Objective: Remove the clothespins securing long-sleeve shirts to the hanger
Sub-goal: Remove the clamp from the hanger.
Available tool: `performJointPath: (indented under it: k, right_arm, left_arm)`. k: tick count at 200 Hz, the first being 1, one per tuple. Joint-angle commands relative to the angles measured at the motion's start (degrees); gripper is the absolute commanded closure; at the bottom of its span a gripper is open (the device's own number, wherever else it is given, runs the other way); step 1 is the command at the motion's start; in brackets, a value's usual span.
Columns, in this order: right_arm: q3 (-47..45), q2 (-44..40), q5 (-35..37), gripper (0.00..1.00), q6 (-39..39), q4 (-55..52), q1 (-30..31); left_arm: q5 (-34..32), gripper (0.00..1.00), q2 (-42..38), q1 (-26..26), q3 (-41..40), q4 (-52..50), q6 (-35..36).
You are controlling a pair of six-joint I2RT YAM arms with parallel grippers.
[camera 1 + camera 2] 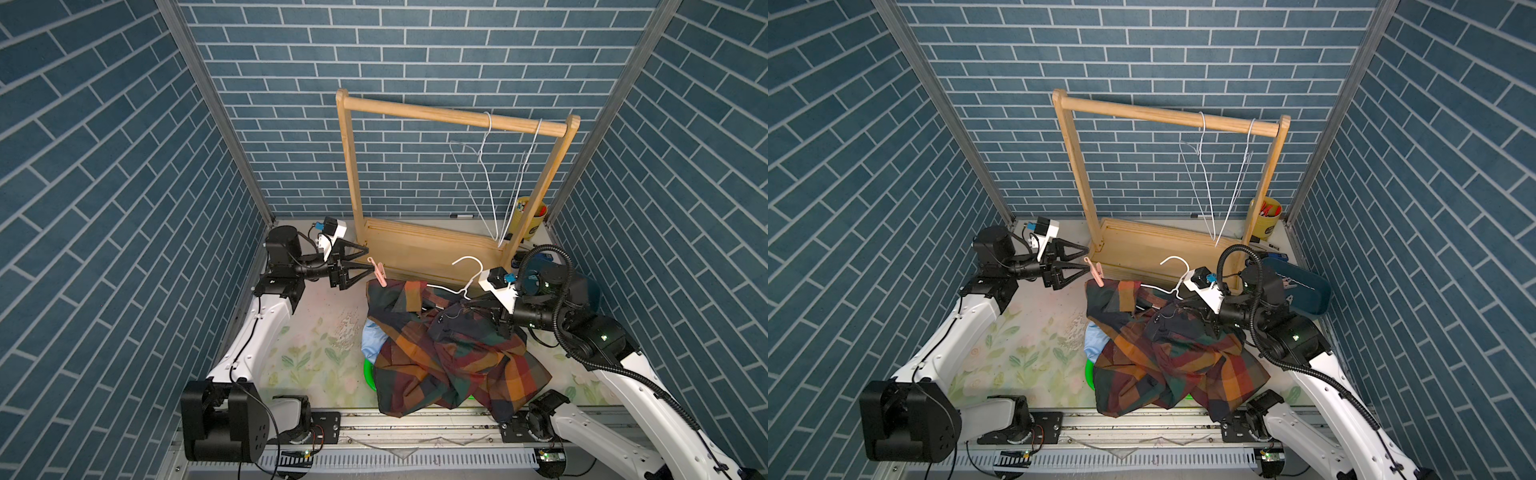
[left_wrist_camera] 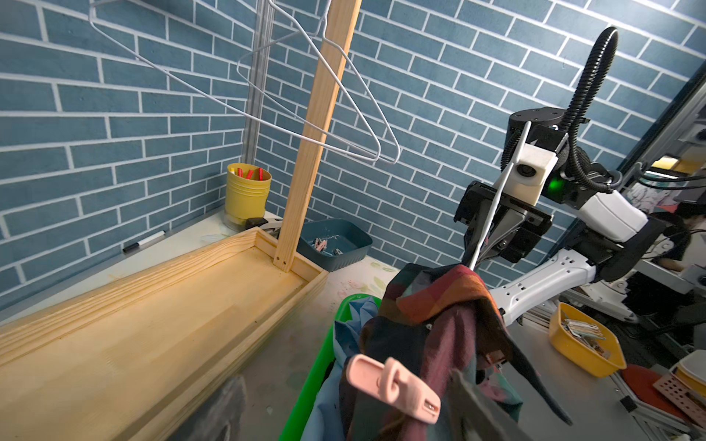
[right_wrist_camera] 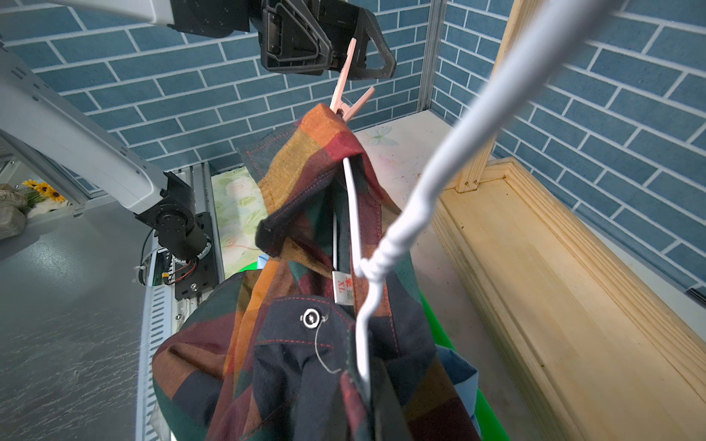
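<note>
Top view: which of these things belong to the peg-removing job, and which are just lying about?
In the job:
pink clothespin, plaid shirt, white hanger, left gripper, right gripper.

Just lying about:
yellow cup, marker.

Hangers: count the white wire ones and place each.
3. One empty hanger and another hang on the wooden rail; the third hanger, in the right gripper, carries the plaid shirt. More may hide underneath.

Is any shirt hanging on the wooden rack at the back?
No, only two bare wire hangers hang from its rail.
</note>
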Motion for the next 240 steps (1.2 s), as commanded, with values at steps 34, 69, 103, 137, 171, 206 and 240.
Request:
performJointPath:
  k: [34,69,103,137,171,206,240]
  right_arm:
    - [2.2,0.8,-3.0,1.0,-2.9,1.6,-0.8]
    - [3.6,2.0,-3.7,1.0,-3.3,1.6,-1.4]
    - [3.5,2.3,-4.0,1.0,-3.3,1.9,-1.7]
    - [3.3,1.9,-4.1,1.0,-3.3,1.5,-2.0]
    - [2.7,0.8,-4.0,1.0,-3.2,1.6,-2.5]
    - [2.4,1.0,-4.2,1.0,-3.2,2.0,-2.7]
    - [2.5,1.2,-4.5,1.0,-3.1,2.2,-2.8]
  left_arm:
    - [2.4,0.22,4.1,-5.9,3.5,-2.6,0.9]
    - [2.8,0.26,3.6,-6.8,3.3,-3.2,1.1]
    - [3.0,0.31,2.4,-6.8,4.7,-8.6,4.9]
    - [3.0,0.42,2.4,-6.7,5.9,-10.2,5.7]
    - [3.7,0.47,2.6,-6.2,7.5,-14.2,8.4]
    - [5.2,0.57,3.1,-6.2,10.5,-23.4,15.4]
    - [6.1,0.65,3.8,-6.2,13.3,-31.3,21.6]
